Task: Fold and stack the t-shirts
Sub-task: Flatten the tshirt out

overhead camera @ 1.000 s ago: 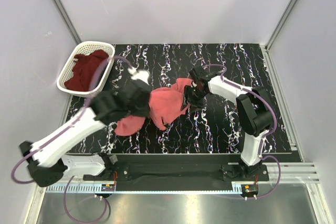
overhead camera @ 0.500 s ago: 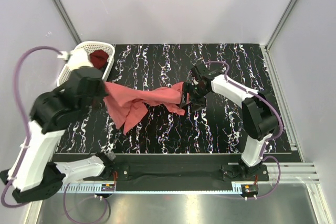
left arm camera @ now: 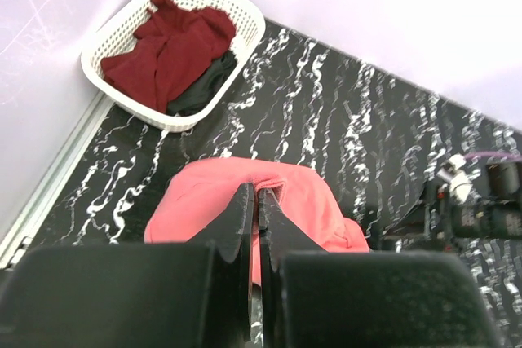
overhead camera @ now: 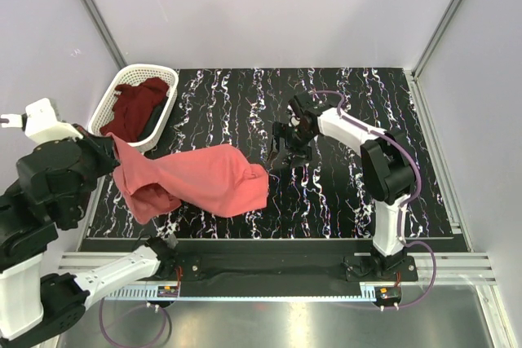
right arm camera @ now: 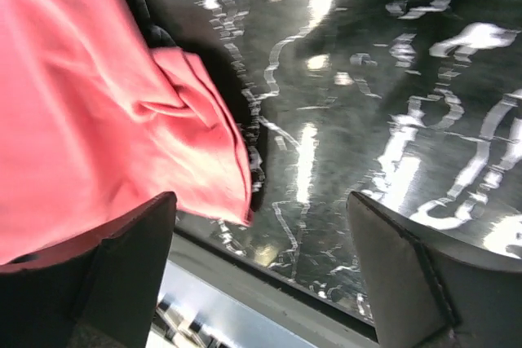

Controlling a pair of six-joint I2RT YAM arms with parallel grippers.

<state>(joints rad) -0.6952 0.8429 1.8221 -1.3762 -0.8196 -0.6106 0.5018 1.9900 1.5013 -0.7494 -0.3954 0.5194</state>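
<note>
The salmon-pink t-shirt [overhead camera: 196, 181] clamped in left pincer [left arm camera: 254, 195]

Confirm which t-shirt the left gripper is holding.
The salmon-pink t-shirt: the left gripper is shut on its edge, and the rest drapes onto the table. The dark maroon t-shirt lies in the white basket.

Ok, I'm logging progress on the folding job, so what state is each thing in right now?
Salmon-pink cloth t-shirt: unfolded, rumpled, one end lifted, the rest trailing on the black marbled table.
Dark maroon cloth t-shirt: crumpled in the basket, not yet folded.
White plastic lattice basket: upright, holding the maroon shirt and a darker cloth.
Left pincer: shut on the pink shirt.
Right pincer: open, empty.
</note>
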